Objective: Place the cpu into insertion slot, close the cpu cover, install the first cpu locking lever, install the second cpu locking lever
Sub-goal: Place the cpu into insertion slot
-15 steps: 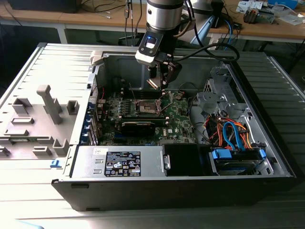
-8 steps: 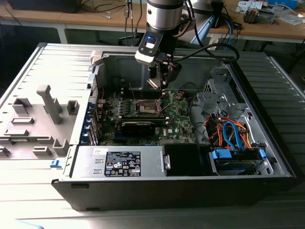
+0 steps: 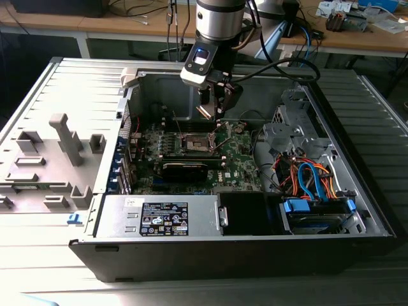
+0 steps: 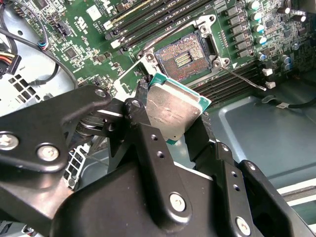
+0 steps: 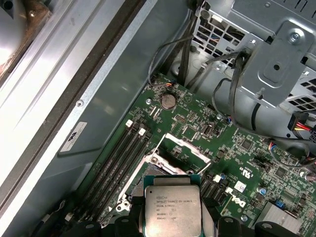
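My black gripper (image 3: 217, 109) hangs under the arm's wrist, inside the open grey computer case (image 3: 357, 121), above the green circuit board (image 3: 245, 162). It is clenched: in the second wrist view the two black metal fingers (image 4: 143, 126) press from both sides on the small flat square silver-grey cpu (image 4: 174, 109), which sits tilted between them and shows a thin green edge. The cpu is in the air, not touching the board.

The insertion slot (image 4: 183, 57), a dark square socket with a silver metal rim, lies open and shows its field of small golden contacts. In the first wrist view the cpu (image 5: 173, 210) is over the board just beside this socket, and the thin silver cpu cover (image 5: 195, 150) stands lifted, so I see green board through its square window. A thin wire lever (image 4: 244, 79) lies loose beside the slot, over the black memory rails.

About writing: the metal top of the cpu carries several short lines of dark print, clear in the first wrist view. The board has large white letters (image 5: 238, 201) printed near its corner. A small grey sticker (image 5: 73, 137) with black marks is on the case wall. In the exterior view, the long silver power supply box (image 3: 127, 217) at the front has a black label (image 3: 162, 215) full of small print and symbols.
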`<state>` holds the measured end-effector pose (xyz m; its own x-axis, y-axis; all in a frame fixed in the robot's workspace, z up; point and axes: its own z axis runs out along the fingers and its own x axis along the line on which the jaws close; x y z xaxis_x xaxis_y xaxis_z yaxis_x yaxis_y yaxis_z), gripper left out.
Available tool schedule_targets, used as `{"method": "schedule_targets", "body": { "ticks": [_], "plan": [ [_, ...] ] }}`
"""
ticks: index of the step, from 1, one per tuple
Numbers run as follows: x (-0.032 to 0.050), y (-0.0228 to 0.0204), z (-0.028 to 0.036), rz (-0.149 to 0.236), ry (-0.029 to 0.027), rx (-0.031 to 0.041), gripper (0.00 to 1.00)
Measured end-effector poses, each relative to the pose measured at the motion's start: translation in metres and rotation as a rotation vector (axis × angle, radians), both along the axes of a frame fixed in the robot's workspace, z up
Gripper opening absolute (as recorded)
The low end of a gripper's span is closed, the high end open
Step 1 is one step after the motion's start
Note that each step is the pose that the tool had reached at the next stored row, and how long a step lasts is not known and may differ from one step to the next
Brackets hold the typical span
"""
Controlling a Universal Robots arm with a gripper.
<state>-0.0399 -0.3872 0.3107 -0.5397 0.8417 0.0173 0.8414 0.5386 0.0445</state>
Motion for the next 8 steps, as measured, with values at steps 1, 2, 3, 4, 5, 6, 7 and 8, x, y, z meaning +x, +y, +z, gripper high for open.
{"method": "schedule_targets", "body": {
  "ticks": [1,2,3,4,5,6,7,8],
  "plan": [
    [0.0000,0.0000,0.0000,-0.001,0.0001,0.0000,0.55],
    [0.0000,0.0000,0.0000,-0.001,0.0000,0.0000,0.55],
    [0.0000,0.0000,0.0000,-0.003,0.0000,0.0000,0.55],
    [0.0000,0.0000,0.0000,-0.003,0.0000,0.0000,0.55],
    [0.0000,0.0000,0.0000,-0.004,0.0000,0.0000,0.55],
    [0.0000,0.0000,0.0000,-0.004,0.0000,0.0000,0.55],
    [0.0000,0.0000,0.0000,-0.005,0.0000,0.0000,0.55],
    [0.0000,0.0000,0.0000,-0.006,0.0000,-0.0001,0.55]
  ]
}}
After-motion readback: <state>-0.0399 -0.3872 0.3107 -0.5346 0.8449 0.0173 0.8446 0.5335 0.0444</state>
